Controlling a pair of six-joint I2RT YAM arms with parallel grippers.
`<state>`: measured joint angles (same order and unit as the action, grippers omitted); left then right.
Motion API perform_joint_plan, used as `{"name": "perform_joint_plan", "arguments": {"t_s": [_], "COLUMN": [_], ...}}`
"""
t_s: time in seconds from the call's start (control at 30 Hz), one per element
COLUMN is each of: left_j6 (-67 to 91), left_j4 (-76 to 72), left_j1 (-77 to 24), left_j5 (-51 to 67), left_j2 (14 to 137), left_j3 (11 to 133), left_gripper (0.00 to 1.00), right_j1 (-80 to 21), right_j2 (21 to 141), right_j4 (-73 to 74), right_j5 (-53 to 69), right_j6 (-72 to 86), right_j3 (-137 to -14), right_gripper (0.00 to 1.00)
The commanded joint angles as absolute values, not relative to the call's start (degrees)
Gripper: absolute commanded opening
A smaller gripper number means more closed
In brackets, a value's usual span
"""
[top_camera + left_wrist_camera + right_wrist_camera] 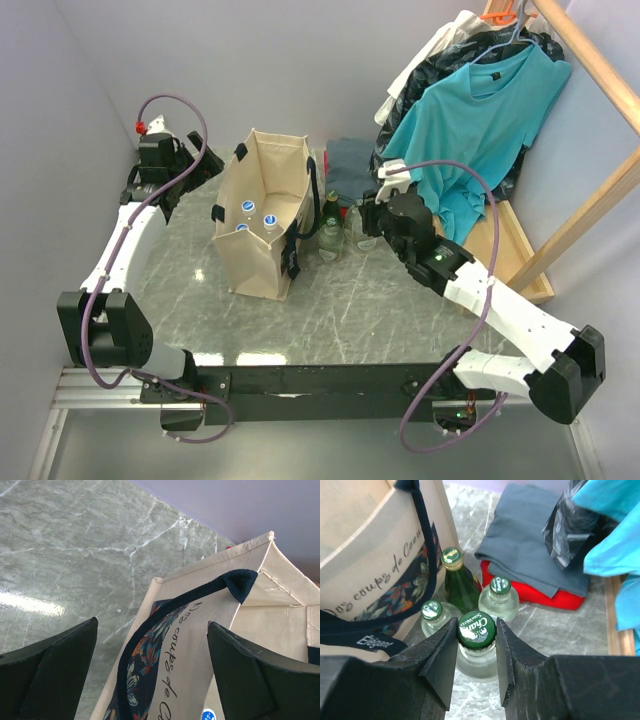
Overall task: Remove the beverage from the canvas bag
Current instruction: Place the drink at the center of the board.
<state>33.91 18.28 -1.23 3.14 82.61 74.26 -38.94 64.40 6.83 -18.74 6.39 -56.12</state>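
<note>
The beige canvas bag stands upright and open at the table's middle left, with three blue-capped bottles inside. My right gripper is to the right of the bag. In the right wrist view it is shut on the green cap of a clear soda water bottle, which stands upright among other bottles outside the bag. My left gripper is open and empty over the bag's left rim and black strap handle. Three blue caps show in the bag.
A dark green bottle and two more clear green-capped bottles stand close by the held one, beside the bag. A grey folded cloth lies on a red item behind. A teal T-shirt hangs on a wooden rack at right.
</note>
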Motion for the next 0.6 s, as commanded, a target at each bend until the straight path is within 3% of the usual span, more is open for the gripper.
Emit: {"name": "perform_joint_plan", "arguments": {"t_s": [0.0, 0.57], "left_j6": [34.3, 34.0], "left_j4": [17.1, 17.2], "left_j1": [-1.5, -1.6], "left_j5": [2.0, 1.9], "left_j2": [81.2, 81.8], "left_j3": [73.7, 74.0], "left_gripper": [0.96, 0.96], "right_j1": [-38.4, -38.0], "right_j2": [64.2, 67.6], "right_j4": [-6.6, -14.3], "right_j5": [-19.8, -19.6], "right_j6": [7.4, 8.2], "right_j3": [-55.7, -50.1], "right_gripper": [0.00, 0.00]}}
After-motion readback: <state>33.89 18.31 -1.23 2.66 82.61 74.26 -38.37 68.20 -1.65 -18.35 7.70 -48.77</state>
